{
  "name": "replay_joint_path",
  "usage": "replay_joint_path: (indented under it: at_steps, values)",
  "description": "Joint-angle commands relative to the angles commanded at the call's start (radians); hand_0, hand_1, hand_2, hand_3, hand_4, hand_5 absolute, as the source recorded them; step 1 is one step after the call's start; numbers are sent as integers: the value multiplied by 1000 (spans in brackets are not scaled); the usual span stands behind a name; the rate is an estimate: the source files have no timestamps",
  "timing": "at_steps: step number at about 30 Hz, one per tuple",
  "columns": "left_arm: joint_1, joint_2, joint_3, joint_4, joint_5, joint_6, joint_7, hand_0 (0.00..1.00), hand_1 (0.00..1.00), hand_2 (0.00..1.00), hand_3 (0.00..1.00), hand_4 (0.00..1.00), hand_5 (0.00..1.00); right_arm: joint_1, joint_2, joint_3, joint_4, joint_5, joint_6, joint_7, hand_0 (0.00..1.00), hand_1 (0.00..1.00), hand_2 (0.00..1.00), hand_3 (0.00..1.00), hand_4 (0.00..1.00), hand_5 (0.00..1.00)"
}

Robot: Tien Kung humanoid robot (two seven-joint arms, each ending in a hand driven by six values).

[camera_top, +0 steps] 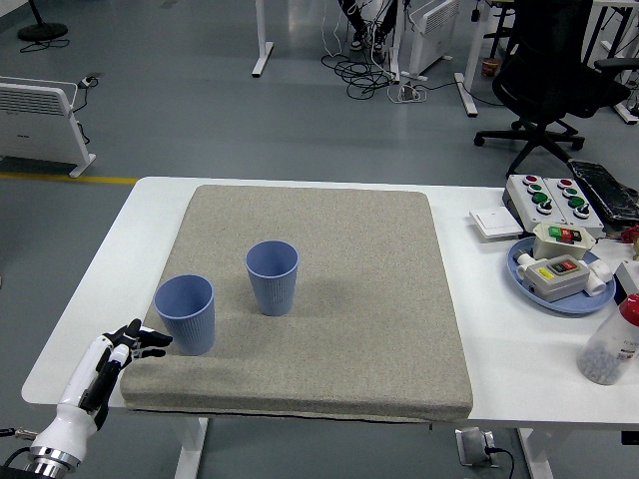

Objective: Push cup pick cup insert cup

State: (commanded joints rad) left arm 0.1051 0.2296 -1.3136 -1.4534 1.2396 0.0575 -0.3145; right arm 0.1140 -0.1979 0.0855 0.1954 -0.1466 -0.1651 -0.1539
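Two blue cups stand upright on a grey mat [329,299] on the bench [519,339]: the left cup [186,314] near the mat's front-left corner, the right cup [272,277] nearby. The left hand [125,349], fingers loosely spread and empty, hovers just beside the left cup.

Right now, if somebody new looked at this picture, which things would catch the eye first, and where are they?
Two ribbed blue plastic cups stand upright and apart on the beige fabric mat: the left blue cup near the mat's front-left corner, the right blue cup closer to the middle. The robot's left hand, white and black, reaches in at lower left, beside the left cup.
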Motion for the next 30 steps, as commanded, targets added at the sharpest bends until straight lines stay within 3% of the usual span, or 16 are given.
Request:
replay_joint_path:
  at_steps: [8,15,27,30]
  values:
    - [-23,-1,25,17,-4,-3,9,610,603,537,472,597,998,7,2,-11,1,19,2,7,702,607,674,592,135,541]
    - [-84,-16,68,65,-15,-1,8,614,603,536,476,592,998,13,4,-21,1,37,4,12,702,606,674,592,134,542]
    - [-119,-17,108,119,-37,2,2,633,605,537,482,592,998,10,6,-4,2,14,4,2,701,606,673,592,132,546]
    - [-147,-22,132,154,-48,8,-10,638,605,536,482,592,998,8,8,2,2,7,4,-1,701,606,672,591,130,547]
